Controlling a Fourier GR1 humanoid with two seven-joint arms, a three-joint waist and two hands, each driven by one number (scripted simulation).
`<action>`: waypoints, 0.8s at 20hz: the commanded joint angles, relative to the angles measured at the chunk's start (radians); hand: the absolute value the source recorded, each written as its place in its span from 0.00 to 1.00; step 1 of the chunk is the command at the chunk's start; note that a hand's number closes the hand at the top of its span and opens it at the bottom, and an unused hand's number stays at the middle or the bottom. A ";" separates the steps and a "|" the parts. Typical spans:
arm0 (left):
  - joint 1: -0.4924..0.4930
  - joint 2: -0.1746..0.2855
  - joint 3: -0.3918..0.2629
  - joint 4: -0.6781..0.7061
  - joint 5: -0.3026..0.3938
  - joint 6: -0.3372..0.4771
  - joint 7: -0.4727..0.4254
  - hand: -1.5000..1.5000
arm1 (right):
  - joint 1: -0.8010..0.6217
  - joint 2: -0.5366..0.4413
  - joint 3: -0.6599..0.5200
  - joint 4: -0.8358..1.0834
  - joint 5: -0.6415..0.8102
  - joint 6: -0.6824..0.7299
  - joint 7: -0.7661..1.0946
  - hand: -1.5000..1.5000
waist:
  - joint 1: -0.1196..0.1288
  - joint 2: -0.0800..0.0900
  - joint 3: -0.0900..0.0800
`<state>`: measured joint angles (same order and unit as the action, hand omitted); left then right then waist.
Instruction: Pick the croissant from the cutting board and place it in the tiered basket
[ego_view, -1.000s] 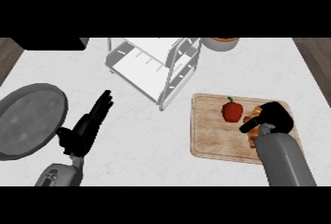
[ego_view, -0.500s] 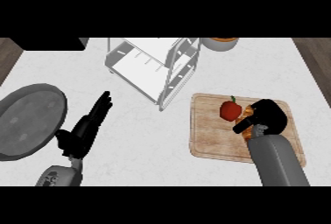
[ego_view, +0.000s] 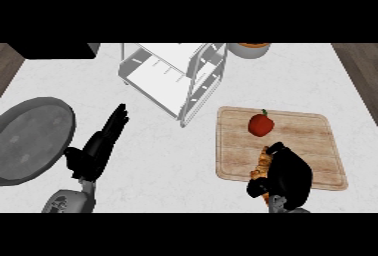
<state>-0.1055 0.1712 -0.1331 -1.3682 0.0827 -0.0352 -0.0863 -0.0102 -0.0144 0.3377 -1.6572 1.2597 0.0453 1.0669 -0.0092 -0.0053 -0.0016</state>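
The golden-brown croissant (ego_view: 261, 164) shows only as a strip along the left side of my right hand (ego_view: 286, 175), which is curled round it above the near edge of the wooden cutting board (ego_view: 310, 135). A red bell pepper (ego_view: 260, 124) lies on the far part of the board. The white tiered basket (ego_view: 171, 76) stands at the back, left of the board and well away from the right hand. Over the bare counter to the left, my left hand (ego_view: 98, 146) rests open with its fingers straight.
A large round grey pan (ego_view: 29, 140) lies at the left edge, close to the left hand. A bowl (ego_view: 248, 49) stands at the back beside the basket. A dark block (ego_view: 52, 50) fills the back left corner.
My right hand has closed on the croissant and pulled back and left, from the board's right side to its near edge. The pepper has shifted and tipped a little, and the left hand has stayed put.
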 joint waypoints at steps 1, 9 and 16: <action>-0.037 -0.027 0.007 0.063 -0.011 0.011 -0.015 0.50 | 0.100 0.014 0.142 -0.206 0.093 -0.035 0.151 1.00 | -0.009 0.001 0.001; 0.011 -0.024 -0.022 -0.016 -0.023 0.004 0.012 0.50 | -0.201 0.014 0.111 -0.352 0.039 -0.129 0.122 1.00 | 0.017 0.003 0.001; -0.024 -0.015 0.003 -0.020 -0.009 -0.022 0.037 0.50 | -0.595 0.014 0.088 -0.245 -0.046 0.044 0.303 1.00 | 0.027 0.005 0.001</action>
<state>-0.1232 0.1595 -0.1256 -1.3593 0.0762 -0.0566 -0.0770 -0.4042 -0.0063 0.4308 -1.9610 1.2588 0.0160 1.1441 0.0097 -0.0011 -0.0012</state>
